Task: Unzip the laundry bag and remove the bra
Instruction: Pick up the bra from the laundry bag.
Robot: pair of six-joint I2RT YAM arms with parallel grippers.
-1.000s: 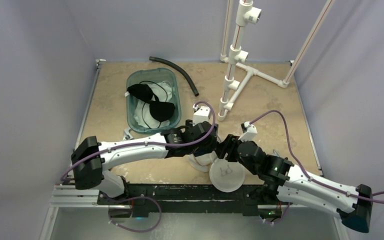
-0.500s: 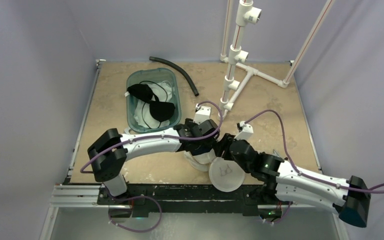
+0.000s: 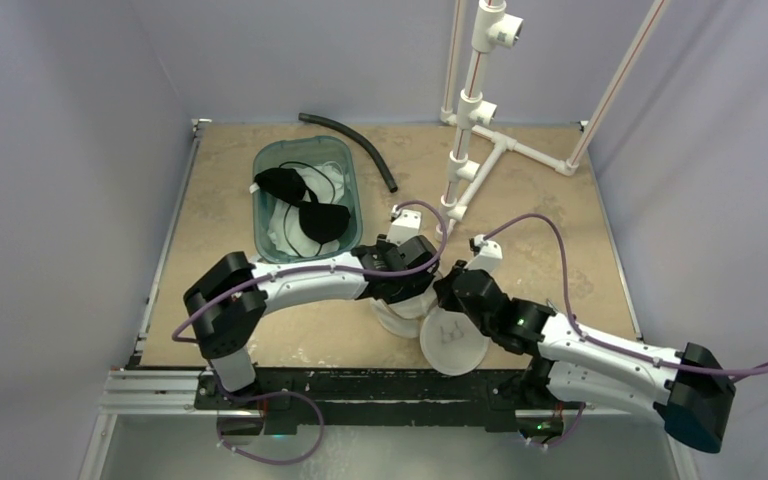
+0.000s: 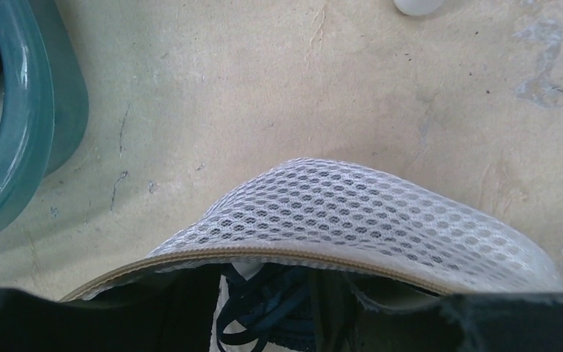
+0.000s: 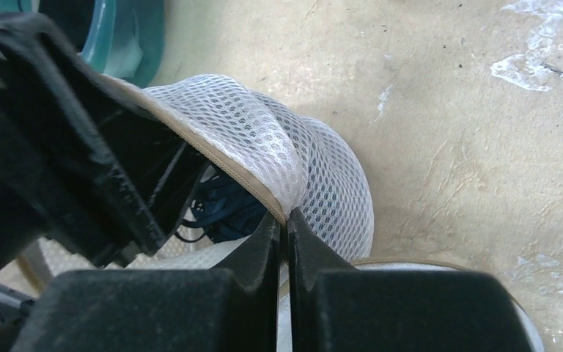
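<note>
Laundry bag point(image 3: 400, 318) sits near the middle of the bench point(image 3: 560, 200), close to the arm bases. It's already unzipped, and its round lid point(image 3: 453, 342) has flopped toward you.

Right pincer point(image 5: 284, 218) is pressed together on the mesh rim at the zip edge. Left pincer point(image 3: 408, 296) is down in the opening; it's partly spread and closing, with dark blue straps between its fingers.

Risks:
- The right grip is a thin bite of mesh. Pull hard and it likely slips, and the mouth collapses over the left pincer.
- If the left closes on mesh along with the bra point(image 5: 223, 205), you lift the whole bag instead of emptying it.
- The pincers sit close together, so a sideways move could knock them.

Views:
- Right wrist shows the pinch and the left pincer inside the mouth.
- Left wrist shows dark blue straps under the rim, with the teal tub point(image 4: 22, 125) nearby.
- Top view hides the opening under both wrists.
</note>
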